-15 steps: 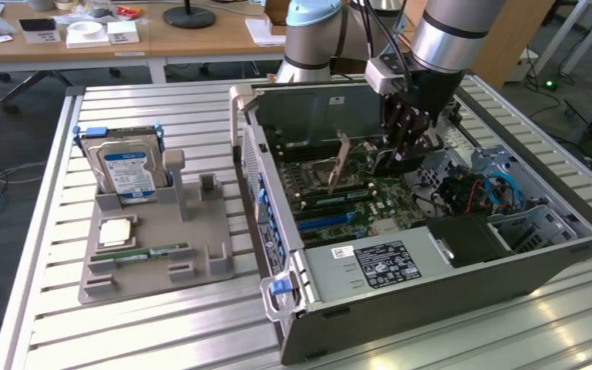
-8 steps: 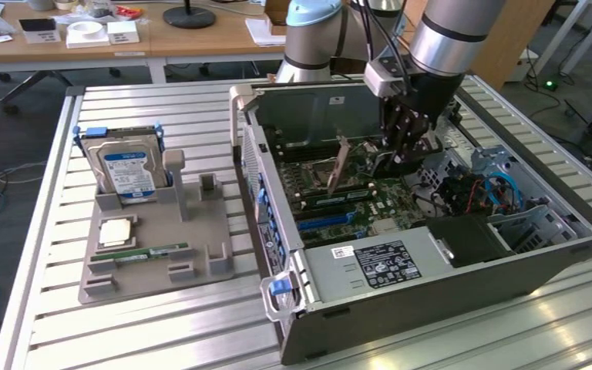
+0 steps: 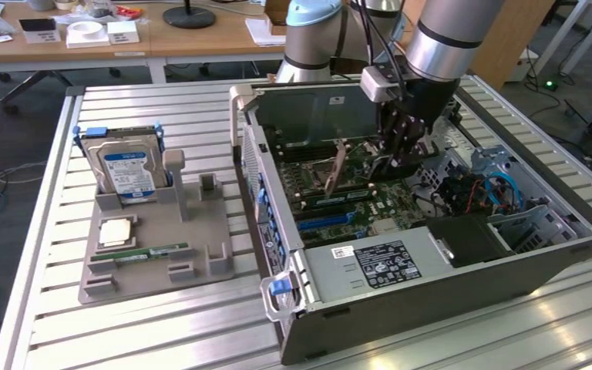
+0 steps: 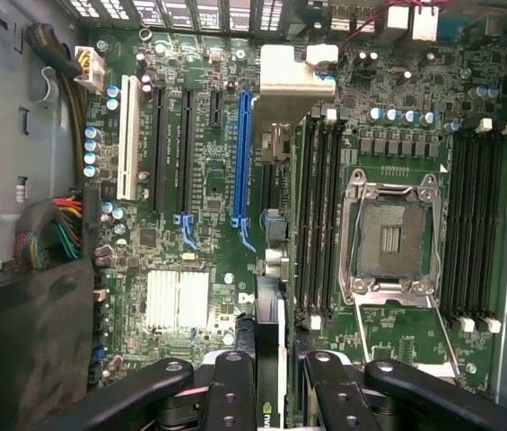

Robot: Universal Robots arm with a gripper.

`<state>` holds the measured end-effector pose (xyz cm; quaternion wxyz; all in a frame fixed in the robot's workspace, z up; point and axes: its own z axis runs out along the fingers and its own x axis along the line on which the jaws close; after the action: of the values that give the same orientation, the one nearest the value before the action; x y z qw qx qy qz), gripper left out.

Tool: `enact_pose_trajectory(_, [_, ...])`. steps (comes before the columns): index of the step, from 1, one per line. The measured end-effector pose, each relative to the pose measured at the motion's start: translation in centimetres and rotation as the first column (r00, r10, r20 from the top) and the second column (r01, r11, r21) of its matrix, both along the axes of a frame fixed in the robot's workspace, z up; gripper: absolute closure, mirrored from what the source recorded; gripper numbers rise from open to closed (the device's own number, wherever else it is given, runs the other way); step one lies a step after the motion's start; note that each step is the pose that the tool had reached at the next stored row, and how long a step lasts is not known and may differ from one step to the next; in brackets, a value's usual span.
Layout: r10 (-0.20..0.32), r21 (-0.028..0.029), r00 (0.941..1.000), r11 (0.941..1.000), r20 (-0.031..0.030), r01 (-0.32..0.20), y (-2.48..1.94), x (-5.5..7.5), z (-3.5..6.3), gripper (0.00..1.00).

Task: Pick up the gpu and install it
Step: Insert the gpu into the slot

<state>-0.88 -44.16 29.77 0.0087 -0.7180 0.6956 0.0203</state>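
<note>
The gripper [image 4: 275, 377], clamped on the gpu [image 4: 269, 314] and holding it edge-on, presumably to meet a slot, hangs over the motherboard [image 4: 190, 224] toward twelve o'clock inside the open computer case [image 3: 430, 297], by the exterior view.

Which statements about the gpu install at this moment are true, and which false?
1. The gripper holds the gpu above the motherboard. True.
2. The gpu sits in the blue slot. False: that slot is empty.
3. No cooler covers the CPU socket. True.
4. The hard drive lies flat inside the case. False: it stands upright in the grey holder outside it.
</note>
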Motion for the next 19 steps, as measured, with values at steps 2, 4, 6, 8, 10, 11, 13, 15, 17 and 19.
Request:
enact_pose_trajectory(2, [0.0, 0.0001, 1.0, 1.0, 0.0, 0.0, -0.01, -0.1, -0.17, 0.74])
enact_pose_trajectory(4, [0.0, 0.0, 1.0, 1.0, 0.0, 0.0, -0.04, -0.1, -0.32, 0.74])
enact_pose_trajectory(6, [0.0, 0.0001, 1.0, 1.0, 0.0, 0.0, -0.07, -0.2, -0.47, 0.74])
enact_pose_trajectory(8, [0.0, 0.0001, 1.0, 1.0, 0.0, 0.0, -0.08, -0.2, -0.6, 0.74])
enact_pose_trajectory(10, [0.0, -0.0002, 1.0, 1.0, -0.0001, 0.0, -0.09, -0.3, -0.66, 0.74])
enact_pose_trajectory(11, [0.0, -0.0002, 1.0, 1.0, 0.0, 0.0, -0.09, -0.3, -0.69, 0.74])
enact_pose_trajectory(13, [0.0, 0.0002, 1.0, 1.0, 0.0, 0.0, -0.08, -0.3, -0.82, 0.74])
enact_pose_trajectory(15, [0.0, 0.0, 1.0, 1.0, 0.0001, 0.0, -0.09, -0.3, -0.97, 0.74])
enact_pose_trajectory(17, [0.0, 0.0001, 1.0, 1.0, 0.0, 0.0, -0.09, -0.4, -1.12, 0.74])
enact_pose_trajectory(19, [0.0, 0.0001, 1.0, 1.0, 0.0001, 0.0, -0.09, -0.4, -1.27, 0.74])
